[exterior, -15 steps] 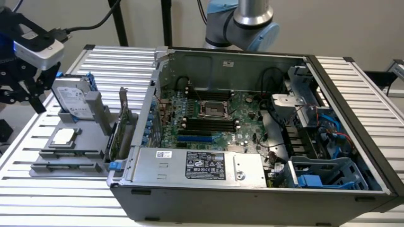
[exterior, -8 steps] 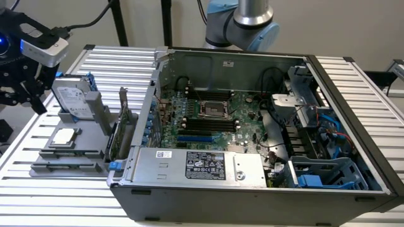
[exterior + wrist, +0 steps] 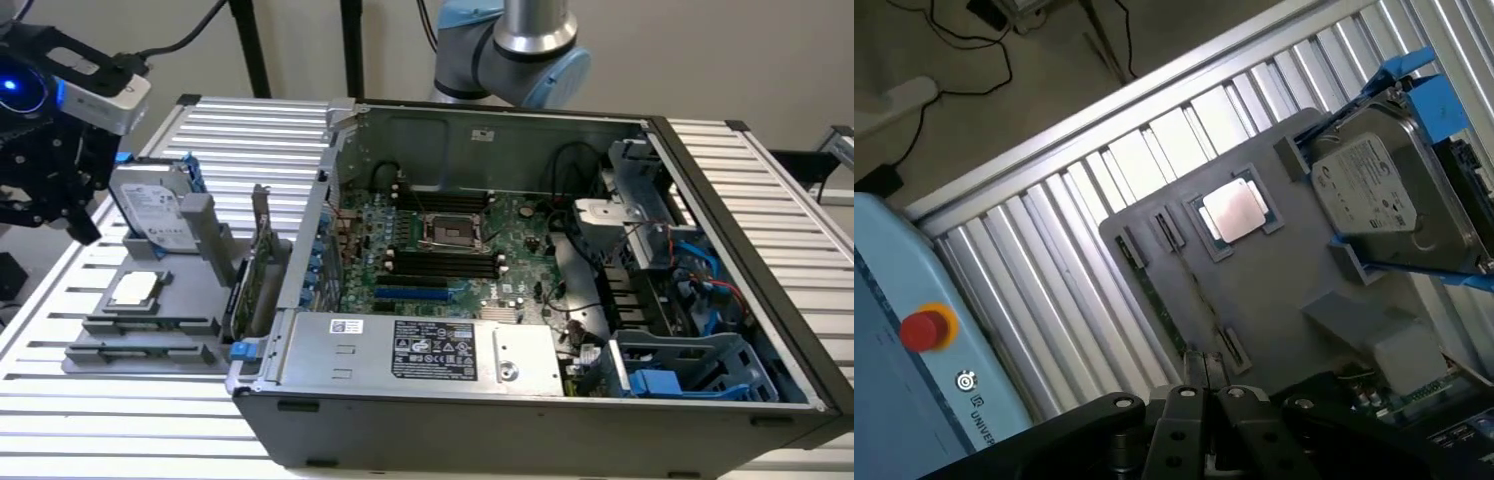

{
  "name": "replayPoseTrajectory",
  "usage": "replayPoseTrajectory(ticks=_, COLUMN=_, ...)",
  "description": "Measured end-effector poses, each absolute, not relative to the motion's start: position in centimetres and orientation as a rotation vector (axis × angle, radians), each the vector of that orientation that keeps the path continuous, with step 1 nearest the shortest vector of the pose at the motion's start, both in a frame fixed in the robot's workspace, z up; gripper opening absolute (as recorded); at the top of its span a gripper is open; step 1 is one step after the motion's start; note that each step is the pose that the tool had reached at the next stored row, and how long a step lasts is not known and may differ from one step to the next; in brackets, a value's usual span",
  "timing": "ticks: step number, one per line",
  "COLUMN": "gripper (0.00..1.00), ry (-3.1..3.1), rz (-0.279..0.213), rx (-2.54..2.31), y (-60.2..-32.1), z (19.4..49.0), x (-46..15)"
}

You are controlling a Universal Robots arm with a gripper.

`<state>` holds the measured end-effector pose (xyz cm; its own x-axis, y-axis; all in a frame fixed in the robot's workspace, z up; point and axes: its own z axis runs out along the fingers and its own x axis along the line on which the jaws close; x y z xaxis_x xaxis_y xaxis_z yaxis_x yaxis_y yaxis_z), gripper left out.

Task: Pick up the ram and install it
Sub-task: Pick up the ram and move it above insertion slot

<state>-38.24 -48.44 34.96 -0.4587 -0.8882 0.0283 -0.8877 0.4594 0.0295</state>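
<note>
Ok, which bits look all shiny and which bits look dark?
Exterior view: a blue light glows at the exterior view's left, the table slats shine pale, and the computer case is shadowy inside. Wrist view: the slats glare white, the silver processor chip catches the light, and the shut gripper is dark.

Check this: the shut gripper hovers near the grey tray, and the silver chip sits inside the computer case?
No: the silver chip lies on the grey tray, outside the computer case, as the exterior view shows. The rest holds.
</note>
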Motion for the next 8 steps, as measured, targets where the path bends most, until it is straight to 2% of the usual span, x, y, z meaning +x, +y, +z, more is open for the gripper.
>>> replayPoseTrajectory(ticks=8, gripper=0.11, ry=-2.525, rz=-0.012, rx=1.801, y=-48.44, z=34.72, x=-38.24)
